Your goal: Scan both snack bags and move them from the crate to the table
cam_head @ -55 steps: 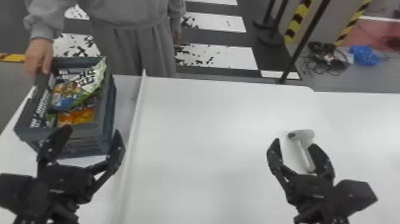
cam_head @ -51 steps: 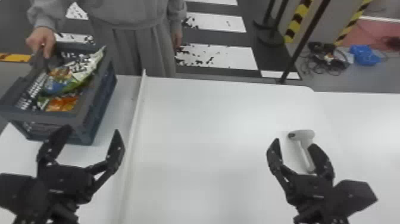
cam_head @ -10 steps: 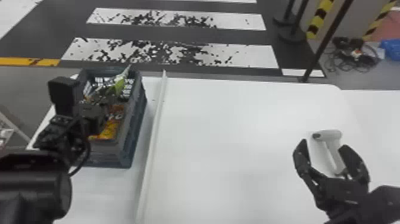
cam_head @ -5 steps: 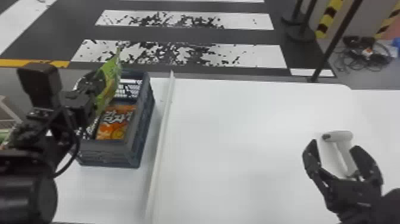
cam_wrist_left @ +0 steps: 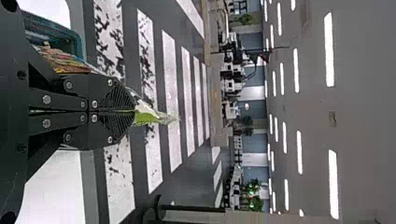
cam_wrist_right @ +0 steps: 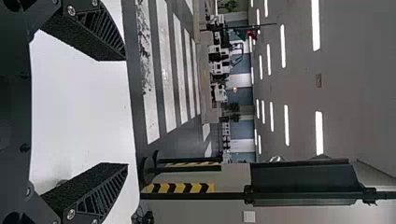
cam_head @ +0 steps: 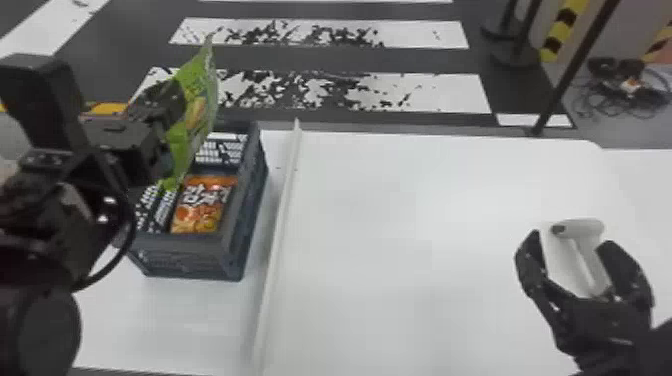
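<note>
Raised since the frame one second earlier: green snack bag, then down in the crate, now upright over its far left part, with its top well above the rim. Left gripper pinches the bag; the left wrist view shows its two fingers pressed together, with a green and white end of the bag protruding beyond their tips. Orange snack bag lies inside the crate, print side up. Crate stands on the white table, left of a raised pale strip. Right gripper is at the right side of the table, fingers spread, nothing between them in its wrist view. White scanner lies on the table near that gripper; contact cannot be determined. Cables lie on the floor beyond.
</note>
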`<action>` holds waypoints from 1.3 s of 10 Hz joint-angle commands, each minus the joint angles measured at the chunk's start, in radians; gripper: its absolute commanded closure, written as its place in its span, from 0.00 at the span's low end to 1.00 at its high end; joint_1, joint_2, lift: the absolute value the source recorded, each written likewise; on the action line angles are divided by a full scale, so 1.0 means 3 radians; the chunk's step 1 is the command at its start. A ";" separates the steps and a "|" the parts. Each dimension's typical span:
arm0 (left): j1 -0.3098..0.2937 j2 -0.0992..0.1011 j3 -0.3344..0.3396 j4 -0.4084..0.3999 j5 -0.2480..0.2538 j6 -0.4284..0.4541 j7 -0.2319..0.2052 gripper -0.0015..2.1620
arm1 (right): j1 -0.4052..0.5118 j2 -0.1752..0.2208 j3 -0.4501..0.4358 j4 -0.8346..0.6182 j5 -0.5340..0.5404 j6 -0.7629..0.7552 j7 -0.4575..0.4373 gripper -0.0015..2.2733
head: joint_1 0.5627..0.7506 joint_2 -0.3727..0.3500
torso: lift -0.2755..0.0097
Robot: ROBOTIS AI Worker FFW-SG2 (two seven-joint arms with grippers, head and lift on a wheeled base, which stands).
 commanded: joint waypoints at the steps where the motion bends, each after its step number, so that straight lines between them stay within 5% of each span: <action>1: -0.0142 -0.0059 -0.0323 -0.0025 -0.0008 -0.0001 0.0030 0.99 | 0.0008 0.0000 -0.0001 -0.0008 0.0010 0.0002 -0.0003 0.05 | 0.70 0.51 | 0.66; 3: -0.0306 -0.0095 -0.0804 0.0000 -0.0131 -0.0011 0.0168 0.99 | 0.0023 0.0000 -0.0027 -0.0019 0.0004 0.0002 -0.0008 0.06 | 0.70 0.38 | 0.66; 6: -0.0470 -0.0095 -0.1535 0.0368 -0.0335 -0.0093 0.0133 0.99 | 0.0028 0.0000 -0.0083 -0.0024 -0.0021 0.0002 -0.0018 0.06 | 0.70 0.21 | 0.66; 9: -0.0597 -0.0110 -0.2174 0.1079 -0.0499 -0.0430 0.0112 0.99 | 0.0038 0.0016 -0.0098 -0.0044 -0.0021 0.0002 -0.0023 0.06 | 0.70 0.04 | 0.66; 13: -0.0802 -0.0279 -0.2834 0.2311 -0.0734 -0.0952 0.0107 0.99 | 0.0059 0.0062 -0.0139 -0.0039 -0.0026 -0.0008 -0.0029 0.06 | 0.70 0.03 | 0.66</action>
